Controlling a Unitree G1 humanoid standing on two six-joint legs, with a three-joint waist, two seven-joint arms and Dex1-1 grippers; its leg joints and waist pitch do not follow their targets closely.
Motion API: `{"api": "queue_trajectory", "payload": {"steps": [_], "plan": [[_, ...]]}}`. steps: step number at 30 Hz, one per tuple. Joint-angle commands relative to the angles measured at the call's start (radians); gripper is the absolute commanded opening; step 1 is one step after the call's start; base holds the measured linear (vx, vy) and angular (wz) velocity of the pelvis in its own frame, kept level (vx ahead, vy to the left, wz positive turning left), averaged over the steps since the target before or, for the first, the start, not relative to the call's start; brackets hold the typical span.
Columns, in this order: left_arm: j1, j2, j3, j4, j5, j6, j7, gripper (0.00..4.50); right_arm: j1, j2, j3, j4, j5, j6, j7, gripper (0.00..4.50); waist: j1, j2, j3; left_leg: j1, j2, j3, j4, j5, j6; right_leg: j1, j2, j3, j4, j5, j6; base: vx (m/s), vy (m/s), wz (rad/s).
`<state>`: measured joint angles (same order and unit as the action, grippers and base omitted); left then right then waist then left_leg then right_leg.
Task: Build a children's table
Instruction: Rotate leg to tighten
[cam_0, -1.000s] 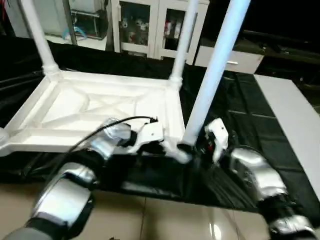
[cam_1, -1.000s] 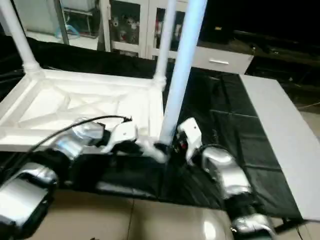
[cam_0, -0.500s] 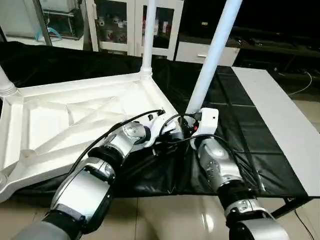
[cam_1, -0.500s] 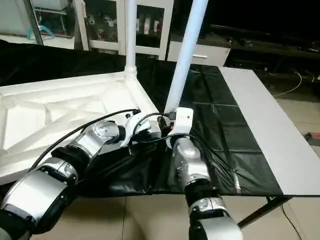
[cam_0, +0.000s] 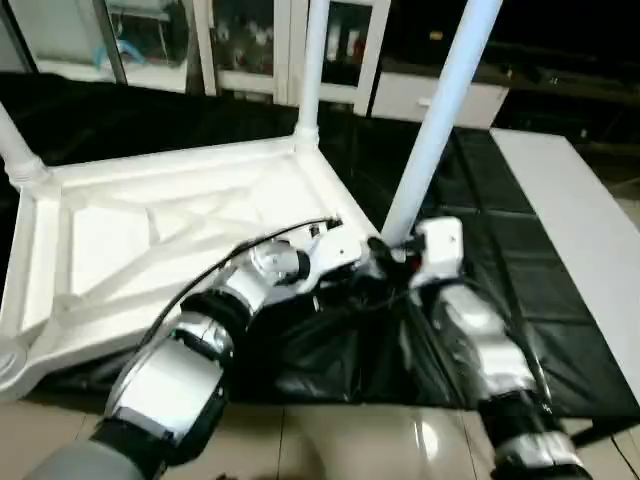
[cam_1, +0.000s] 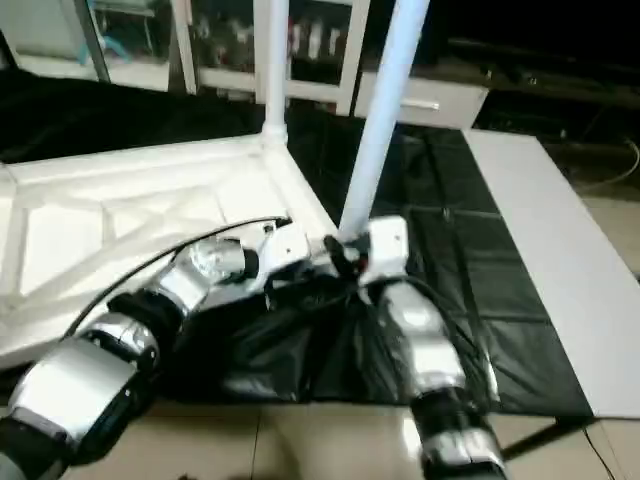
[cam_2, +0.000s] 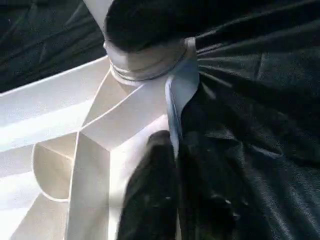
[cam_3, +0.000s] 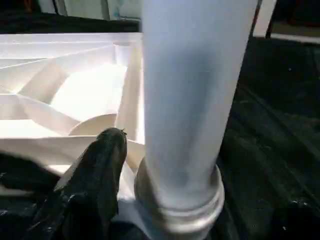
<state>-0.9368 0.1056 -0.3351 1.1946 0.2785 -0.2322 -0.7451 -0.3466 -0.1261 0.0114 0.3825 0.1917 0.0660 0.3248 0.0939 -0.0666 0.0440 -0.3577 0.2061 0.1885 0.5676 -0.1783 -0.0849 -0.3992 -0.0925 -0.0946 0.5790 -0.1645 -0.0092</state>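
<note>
**A:** How's the tabletop (cam_0: 150, 220) likely to handle? It's lying ribbed side up on the black-covered bench (cam_0: 560, 330), with three legs (cam_0: 312, 70) standing up out of its corner sockets.

**B:** Looks like hollow plastic, so probably light and stiff but a bit slick. I'd grab the rim or a rib, or a leg low down near its socket. Grab high and it'll lever.

**A:** Fingers?

**B:** Left gripper (cam_2: 172, 200) has them nearly together, pinching the tabletop's edge wall at the near corner. Right gripper (cam_0: 385, 250) is at the base of the near leg (cam_0: 440, 110), one finger (cam_3: 100, 170) beside the collar. Can't tell if it's clamped or loose.

**A:** Anything in the way?

**B:** The wrinkled cover bunches right under that corner. The cabinets (cam_0: 250, 40) behind are well clear.
</note>
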Motion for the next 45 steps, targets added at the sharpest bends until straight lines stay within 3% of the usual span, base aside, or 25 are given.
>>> {"api": "queue_trajectory", "payload": {"steps": [1,5,8,10,12,14,15,16,18,19,20,21,23,24,26,33,35,36,37,39,40,41,43,44,45], "plan": [[0.019,-0.004,0.015,0.003,-0.019,-0.004,-0.041,0.79,0.059,-0.034,-0.014,-0.119,0.013,0.025,0.03,3.23,0.006,0.015,-0.055,0.013,0.035,-0.011,-0.069,-0.221,0.064,0.051,-0.067,0.055,-0.059,-0.156,-0.193,0.0,0.0,0.0],[0.032,0.001,0.064,-0.029,-0.076,-0.023,-0.06,1.01,0.144,-0.06,-0.023,-0.247,0.032,0.04,0.036,3.23,0.007,0.008,-0.054,0.009,0.034,-0.012,-0.072,-0.262,0.048,0.05,-0.066,0.055,-0.063,-0.203,-0.181,0.0,0.0,0.0],[0.054,0.011,0.136,-0.11,-0.183,-0.007,-0.149,1.37,0.226,-0.081,-0.026,-0.39,0.095,0.107,0.055,3.23,0.009,0.012,-0.053,0.01,0.035,-0.013,-0.073,-0.264,0.055,0.05,-0.068,0.056,-0.065,-0.216,-0.182,0.0,0.0,0.0],[0.091,0.041,0.17,-0.244,-0.257,0.105,-0.221,1.44,0.273,-0.111,-0.009,-0.461,0.106,0.139,0.095,3.23,0.009,0.013,-0.053,0.009,0.038,-0.011,-0.072,-0.251,0.057,0.049,-0.067,0.056,-0.058,-0.181,-0.203,0.0,0.0,0.0],[0.178,0.132,0.141,-0.47,-0.283,0.281,-0.351,1.69,0.313,-0.14,0.003,-0.524,0.116,0.169,0.138,3.23,0.008,0.018,-0.05,0.005,0.044,-0.013,-0.078,-0.237,0.054,0.056,-0.069,0.058,-0.049,-0.159,-0.215,0.0,0.0,0.0],[0.259,0.205,0.124,-0.647,-0.309,0.367,-0.418,1.86,0.327,-0.159,0.013,-0.549,0.112,0.178,0.158,3.23,-0.003,0.023,-0.051,0.006,0.042,-0.011,-0.077,-0.226,0.048,0.052,-0.064,0.06,-0.046,-0.152,-0.214,0.0,0.0,0.0],[0.284,0.228,0.121,-0.701,-0.318,0.396,-0.435,1.93,0.33,-0.164,0.018,-0.553,0.111,0.179,0.164,3.23,-0.006,0.025,-0.047,0.01,0.038,-0.005,-0.075,-0.233,0.045,0.044,-0.058,0.061,-0.054,-0.172,-0.21,0.0,0.0,0.0],[0.294,0.239,0.119,-0.724,-0.32,0.411,-0.44,1.93,0.331,-0.167,0.02,-0.554,0.112,0.181,0.168,3.23,-0.004,0.028,-0.049,0.013,0.039,-0.006,-0.074,-0.236,0.039,0.044,-0.06,0.061,-0.051,-0.176,-0.211,0.0,0.0,0.0],[0.358,0.325,0.103,-0.86,-0.304,0.496,-0.472,1.93,0.332,-0.18,0.034,-0.555,0.112,0.187,0.19,3.23,-0.003,0.02,-0.046,0.013,0.039,-0.004,-0.076,-0.239,0.033,0.04,-0.057,0.061,-0.054,-0.205,-0.199,0.0,0.0,0.0],[0.358,0.325,0.103,-0.86,-0.304,0.496,-0.472,1.93,0.332,-0.18,0.034,-0.555,0.112,0.187,0.19,3.23,0.001,0.027,-0.047,0.017,0.042,-0.007,-0.077,-0.241,0.026,0.04,-0.059,0.061,-0.05,-0.208,-0.199,0.0,0.0,0.0],[0.388,0.373,0.095,-0.911,-0.273,0.518,-0.487,1.93,0.329,-0.18,0.037,-0.553,0.112,0.191,0.192,3.23,-0.002,0.016,-0.045,0.014,0.041,-0.005,-0.077,-0.238,0.025,0.039,-0.055,0.061,-0.052,-0.209,-0.189,0.0,0.0,0.0],[0.388,0.373,0.095,-0.911,-0.273,0.518,-0.487,1.93,0.329,-0.18,0.037,-0.553,0.112,0.191,0.192,3.23,-0.001,0.024,-0.043,0.013,0.038,-0.006,-0.079,-0.239,0.022,0.039,-0.055,0.062,-0.052,-0.226,-0.176,0.0,0.0,0.0],[0.435,0.445,0.096,-0.98,-0.18,0.603,-0.458,1.93,0.315,-0.175,0.041,-0.553,0.11,0.204,0.18,3.23,-0.003,0.023,-0.04,0.013,0.037,-0.007,-0.08,-0.244,0.013,0.038,-0.055,0.063,-0.055,-0.246,-0.162,0.0,0.0,0.0],[0.435,0.445,0.096,-0.98,-0.18,0.603,-0.458,1.93,0.315,-0.175,0.041,-0.553,0.11,0.204,0.18,3.23,-0.006,0.015,-0.04,0.015,0.038,-0.005,-0.08,-0.249,0.01,0.037,-0.054,0.063,-0.055,-0.25,-0.157,0.0,0.0,0.0],[0.448,0.457,0.099,-0.989,-0.101,0.679,-0.351,1.93,0.295,-0.174,0.051,-0.534,0.093,0.203,0.181,3.23,-0.006,0.01,-0.041,0.014,0.037,-0.007,-0.079,-0.245,0.005,0.038,-0.058,0.063,-0.054,-0.277,-0.145,0.0,0.0,0.0],[0.423,0.422,0.086,-0.954,-0.062,0.733,-0.173,1.93,0.275,-0.17,0.055,-0.513,0.078,0.198,0.182,3.23,-0.004,0.002,-0.038,0.013,0.027,-0.013,-0.075,-0.305,-0.001,0.029,-0.06,0.062,-0.078,-0.475,-0.068,0.0,0.0,0.0],[0.371,0.395,0.072,-0.83,-0.001,0.656,-0.032,1.93,0.268,-0.164,0.054,-0.498,0.059,0.176,0.16,3.23,0.001,0.002,-0.039,0.017,0.024,-0.012,-0.071,-0.308,0.002,0.023,-0.057,0.061,-0.086,-0.484,-0.051,0.0,0.0,0.0],[0.334,0.384,0.061,-0.755,0.034,0.6,0.039,1.93,0.268,-0.156,0.052,-0.496,0.051,0.169,0.144,3.23,0.003,0.01,-0.041,0.016,0.024,-0.016,-0.072,-0.314,-0.001,0.025,-0.057,0.059,-0.083,-0.48,-0.048,0.0,0.0,0.0],[0.321,0.379,0.058,-0.73,0.05,0.582,0.064,1.93,0.268,-0.153,0.051,-0.496,0.049,0.167,0.137,3.23,0.001,0.007,-0.04,0.015,0.023,-0.015,-0.072,-0.317,-0.001,0.024,-0.055,0.057,-0.087,-0.488,-0.039,0.0,0.0,0.0],[0.303,0.378,0.05,-0.697,0.07,0.556,0.095,1.93,0.268,-0.151,0.052,-0.497,0.048,0.167,0.133,3.23,-0.004,0.001,-0.041,0.0,0.022,-0.024,-0.076,-0.317,-0.007,0.037,-0.059,0.05,-0.085,-0.521,-0.015,0.0,0.0,0.0],[0.284,0.372,0.04,-0.657,0.084,0.516,0.135,1.93,0.27,-0.147,0.051,-0.498,0.046,0.167,0.127,3.23,-0.005,0.004,-0.041,-0.001,0.021,-0.025,-0.076,-0.32,-0.007,0.036,-0.057,0.048,-0.088,-0.536,-0.007,0.0,0.0,0.0],[0.278,0.371,0.038,-0.646,0.088,0.504,0.146,1.93,0.27,-0.146,0.051,-0.498,0.045,0.167,0.125,3.23,-0.002,0.007,-0.044,0.012,0.02,-0.023,-0.07,-0.333,-0.005,0.024,-0.059,0.049,-0.096,-0.547,-0.001,0.0,0.0,0.0],[0.259,0.357,0.029,-0.598,0.097,0.459,0.193,1.93,0.273,-0.144,0.052,-0.497,0.038,0.163,0.119,3.23,0.0,0.009,-0.047,0.011,0.025,-0.024,-0.071,-0.319,-0.001,0.026,-0.056,0.052,-0.083,-0.449,-0.044,0.0,0.0,0.0],[0.246,0.34,0.022,-0.561,0.1,0.431,0.237,1.93,0.276,-0.139,0.05,-0.496,0.035,0.162,0.113,3.23,0.003,0.019,-0.048,0.014,0.027,-0.024,-0.071,-0.319,-0.004,0.025,-0.057,0.054,-0.078,-0.419,-0.058,0.0,0.0,0.0],[0.241,0.331,0.019,-0.543,0.099,0.419,0.26,1.93,0.278,-0.135,0.049,-0.497,0.033,0.162,0.109,3.23,0.003,0.016,-0.05,0.011,0.027,-0.023,-0.07,-0.314,-0.005,0.028,-0.055,0.054,-0.073,-0.368,-0.076,0.0,0.0,0.0]]}}
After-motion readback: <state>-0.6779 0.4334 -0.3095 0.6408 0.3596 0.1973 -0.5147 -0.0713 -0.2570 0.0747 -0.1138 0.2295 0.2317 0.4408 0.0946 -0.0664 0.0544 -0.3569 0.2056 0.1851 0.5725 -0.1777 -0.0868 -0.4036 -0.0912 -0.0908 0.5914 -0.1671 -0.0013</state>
